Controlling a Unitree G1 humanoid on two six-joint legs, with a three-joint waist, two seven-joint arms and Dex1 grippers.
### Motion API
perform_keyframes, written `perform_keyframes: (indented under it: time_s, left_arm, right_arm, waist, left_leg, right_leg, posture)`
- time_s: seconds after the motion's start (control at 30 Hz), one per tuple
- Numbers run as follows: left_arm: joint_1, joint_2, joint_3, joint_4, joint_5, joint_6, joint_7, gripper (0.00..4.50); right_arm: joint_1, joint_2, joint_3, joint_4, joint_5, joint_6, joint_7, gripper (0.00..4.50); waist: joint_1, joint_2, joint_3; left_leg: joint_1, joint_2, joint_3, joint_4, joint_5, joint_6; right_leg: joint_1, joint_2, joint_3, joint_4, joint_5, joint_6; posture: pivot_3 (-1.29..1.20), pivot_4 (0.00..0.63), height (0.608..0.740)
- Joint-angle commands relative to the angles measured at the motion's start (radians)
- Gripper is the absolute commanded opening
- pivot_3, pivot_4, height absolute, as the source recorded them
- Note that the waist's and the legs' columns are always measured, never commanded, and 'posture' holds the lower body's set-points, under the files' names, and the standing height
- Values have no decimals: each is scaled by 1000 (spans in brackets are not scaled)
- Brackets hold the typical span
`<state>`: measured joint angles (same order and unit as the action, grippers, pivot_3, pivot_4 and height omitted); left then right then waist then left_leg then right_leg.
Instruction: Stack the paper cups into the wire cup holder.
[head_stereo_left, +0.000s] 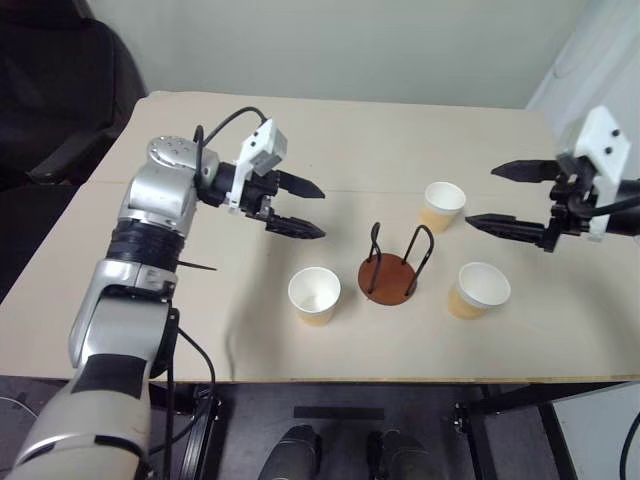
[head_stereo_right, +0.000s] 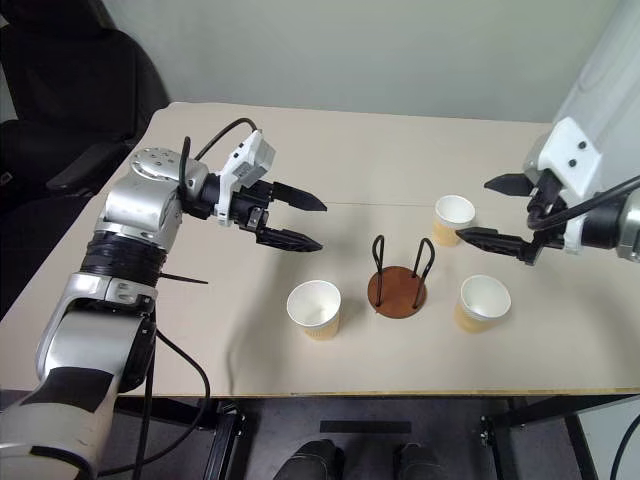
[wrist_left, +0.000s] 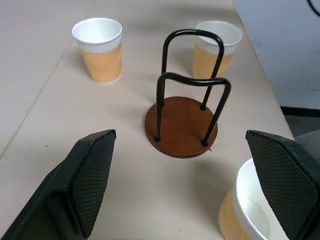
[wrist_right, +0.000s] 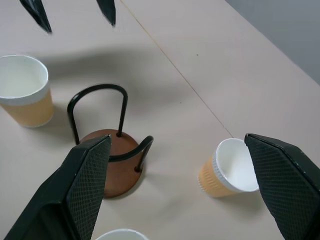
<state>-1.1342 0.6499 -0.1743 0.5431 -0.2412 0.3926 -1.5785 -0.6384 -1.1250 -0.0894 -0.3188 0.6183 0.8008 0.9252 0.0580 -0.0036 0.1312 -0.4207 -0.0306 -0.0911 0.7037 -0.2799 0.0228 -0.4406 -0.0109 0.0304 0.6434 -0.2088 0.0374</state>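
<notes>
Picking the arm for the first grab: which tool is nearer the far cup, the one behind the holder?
Right. The right tool hangs open just beside the far cup, on its right. The left tool is open too, well off to the cup's left.

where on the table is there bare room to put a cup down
The far half of the table, beyond the seam, is bare, as is the stretch under the left gripper. The crowded part is near the front edge: three paper cups ring the wire cup holder.
</notes>
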Motion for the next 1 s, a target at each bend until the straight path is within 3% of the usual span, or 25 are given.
perform_keyframes:
  time_s: [0.03,0.33,1.0]
  left_arm:
    - [25,38,42,-101,-42,48,-13,4468]
    - [69,74,50,-186,-68,95,8,4468]
    - [84,92,59,-183,-71,82,47,4468]
  right_arm:
    - [-65,20,84,54,-105,-102,43,4363]
    - [-211,140,318,287,-382,-301,128,4363]
    - [-412,289,443,798,-765,-683,180,4363]
  waist:
    - [-3,0,0]
    - [-8,0,0]
    - [-11,0,0]
  left_leg:
    - [0,0,0,0,0,0]
    - [0,0,-1,0,0,1]
    - [0,0,-2,-3,0,0]
  right_leg:
    - [0,0,0,0,0,0]
    - [0,0,-1,0,0,0]
    - [-1,-1,-1,-1,0,-1]
  posture:
    - [0,150,740]
    - [0,150,740]
    - [0,150,740]
